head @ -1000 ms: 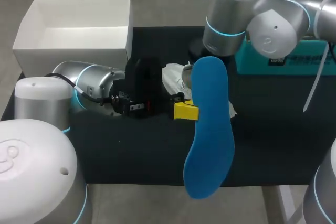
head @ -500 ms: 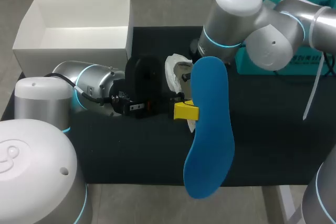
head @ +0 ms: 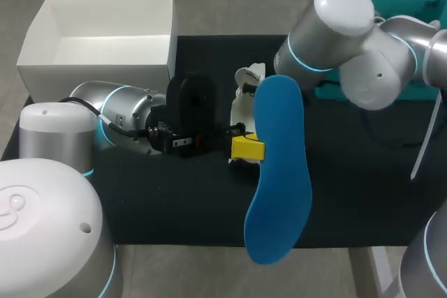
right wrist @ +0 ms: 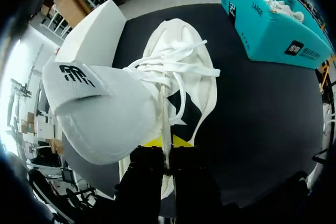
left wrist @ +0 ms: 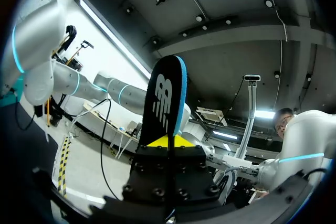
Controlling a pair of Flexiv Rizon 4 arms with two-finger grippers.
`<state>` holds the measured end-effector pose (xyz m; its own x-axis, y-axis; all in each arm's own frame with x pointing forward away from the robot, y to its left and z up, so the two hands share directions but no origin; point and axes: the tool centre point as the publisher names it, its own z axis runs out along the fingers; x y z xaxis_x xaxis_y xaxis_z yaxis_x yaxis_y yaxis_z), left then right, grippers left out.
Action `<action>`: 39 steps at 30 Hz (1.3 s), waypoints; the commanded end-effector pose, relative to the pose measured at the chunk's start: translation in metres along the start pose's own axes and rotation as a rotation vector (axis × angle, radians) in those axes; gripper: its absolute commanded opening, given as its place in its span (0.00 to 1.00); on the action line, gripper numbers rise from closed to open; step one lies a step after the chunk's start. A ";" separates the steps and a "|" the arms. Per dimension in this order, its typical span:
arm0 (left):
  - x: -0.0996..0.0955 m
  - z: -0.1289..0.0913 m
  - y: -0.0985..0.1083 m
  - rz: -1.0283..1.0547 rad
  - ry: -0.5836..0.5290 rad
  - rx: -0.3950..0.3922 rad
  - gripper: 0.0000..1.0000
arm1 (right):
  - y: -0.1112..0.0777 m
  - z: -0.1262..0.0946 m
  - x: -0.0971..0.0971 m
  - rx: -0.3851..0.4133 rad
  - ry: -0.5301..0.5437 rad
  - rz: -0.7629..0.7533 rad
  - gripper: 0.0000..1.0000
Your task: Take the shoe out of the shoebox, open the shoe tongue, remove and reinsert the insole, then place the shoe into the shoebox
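My left gripper point(head: 247, 148) is shut on the blue insole point(head: 276, 172), holding it on edge above the black mat, its long end hanging toward the table's front edge. The left wrist view shows the insole's point(left wrist: 165, 95) dark top face rising from between that gripper's point(left wrist: 168, 141) yellow tips. The white shoe point(head: 243, 106) stands tilted behind the insole, partly hidden by it. In the right wrist view my right gripper point(right wrist: 167, 141) is shut on a thin edge of the shoe point(right wrist: 173, 77), with the tongue point(right wrist: 100, 114) folded out beside it. The white shoebox point(head: 98, 40) sits open at the back left.
A teal box point(right wrist: 268, 19) stands at the back right, behind my right arm point(head: 335, 26). The black mat point(head: 174, 200) covers the table. My left arm's body point(head: 119, 113) lies across the mat just in front of the shoebox.
My right arm has swung to the right and the shoe has shifted right with it, turning more upright. The left arm and insole have stayed put.
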<state>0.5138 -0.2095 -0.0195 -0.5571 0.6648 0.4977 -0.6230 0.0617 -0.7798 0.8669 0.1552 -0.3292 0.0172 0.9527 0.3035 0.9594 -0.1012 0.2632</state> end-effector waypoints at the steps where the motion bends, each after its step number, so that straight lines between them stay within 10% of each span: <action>1: 0.000 0.000 0.000 0.000 0.000 0.001 0.00 | -0.001 0.003 -0.014 -0.016 0.099 -0.009 0.00; 15: 0.000 0.000 0.000 0.000 0.000 0.001 0.00 | 0.010 -0.008 -0.015 0.000 0.220 -0.273 0.00; 39: 0.000 0.000 0.000 0.000 0.000 0.001 0.00 | -0.002 0.017 -0.024 0.074 0.315 -0.283 0.00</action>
<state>0.5138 -0.2095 -0.0195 -0.5570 0.6648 0.4977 -0.6230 0.0617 -0.7798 0.8624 0.1340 -0.3450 -0.3210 0.8116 0.4882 0.9320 0.1789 0.3153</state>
